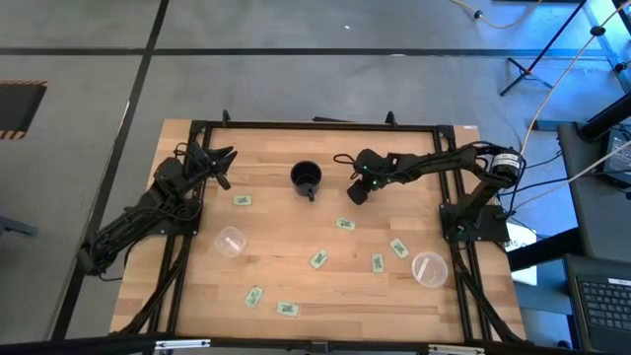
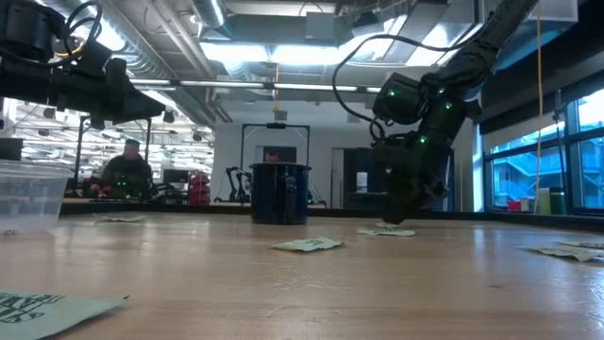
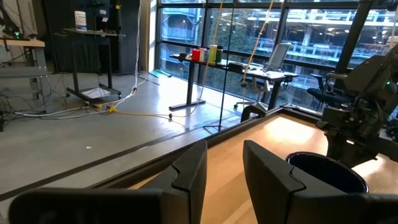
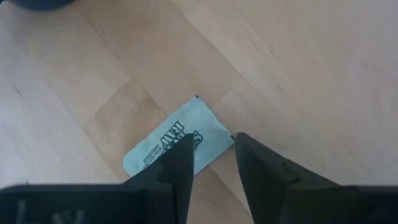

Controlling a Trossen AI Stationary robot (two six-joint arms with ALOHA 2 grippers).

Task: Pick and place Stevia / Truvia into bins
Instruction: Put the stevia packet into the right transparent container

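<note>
In the right wrist view, the right claw [image 4: 208, 165] has two dark fingers a narrow gap apart over the edge of a pale green packet [image 4: 177, 137] lying flat on the surface [image 4: 298, 68], at about four o'clock from the black mug [image 1: 307, 177]. To grip well, I judge it should press down so both tips straddle that edge before pinching, then carry the packet to the clear cup [image 1: 429, 267] at five o'clock. The left claw [image 3: 224, 174] waits at the surface's nine o'clock side, part open and empty.

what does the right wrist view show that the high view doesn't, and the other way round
Only the right wrist view shows the print on the pale green sachet and how the right gripper stands over its end, jaws a narrow gap apart, not clamped on it.

Only the high view shows the whole table: two clear cups, the other sachets scattered between them, and the left gripper waiting at the far left corner.

Both show the black mug, the right gripper and wooden tabletop.
</note>
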